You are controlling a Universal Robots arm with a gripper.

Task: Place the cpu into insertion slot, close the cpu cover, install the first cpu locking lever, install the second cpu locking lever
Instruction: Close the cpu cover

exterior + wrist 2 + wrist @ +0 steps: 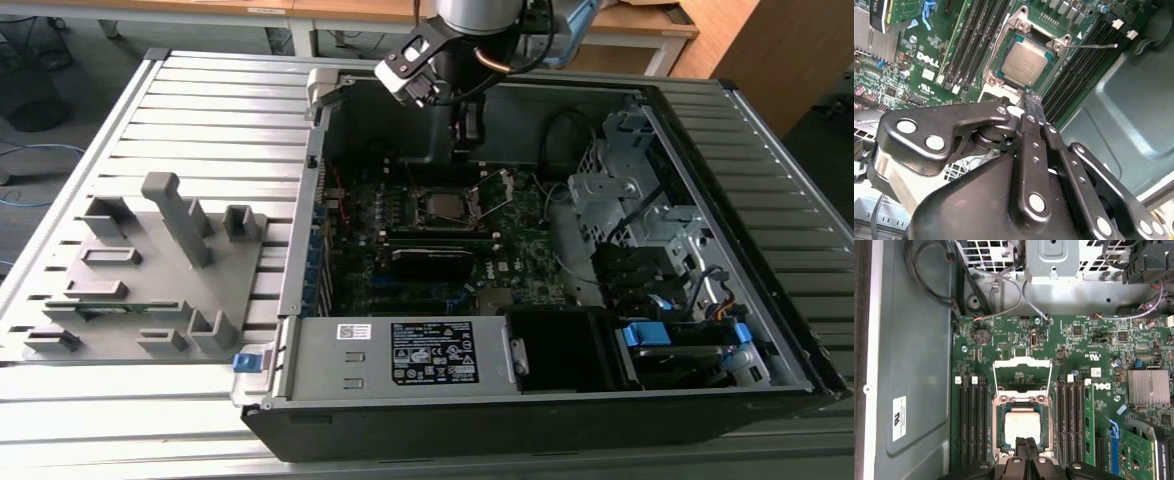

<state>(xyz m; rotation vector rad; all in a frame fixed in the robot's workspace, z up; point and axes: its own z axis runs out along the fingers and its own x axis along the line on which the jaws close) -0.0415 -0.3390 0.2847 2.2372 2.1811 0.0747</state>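
The black gripper point(1033, 102) point(1026, 444) sits closest to the lens in both wrist views. Its two fingers are pressed together with nothing between them, and the tips are at the edge of the socket point(1000, 426). Whether they touch the rim I cannot tell.

The chip point(1025, 62) point(1021, 424) lies flat in that socket, grey top up. The first wrist view shows the cover point(1022, 389) swung open on the far side of the socket from the gripper. The second wrist view shows a thin silver lever point(1094, 46) sticking out over the memory slots point(1074, 65).

In the exterior view the gripper point(463, 150) hangs at 12 o'clock from the chip point(445, 207), and the raised cover point(497, 192) is at 3 o'clock. The power supply box point(400, 350) is at 6 o'clock, and a grey parts tray point(147, 270) is well apart at 9 o'clock.
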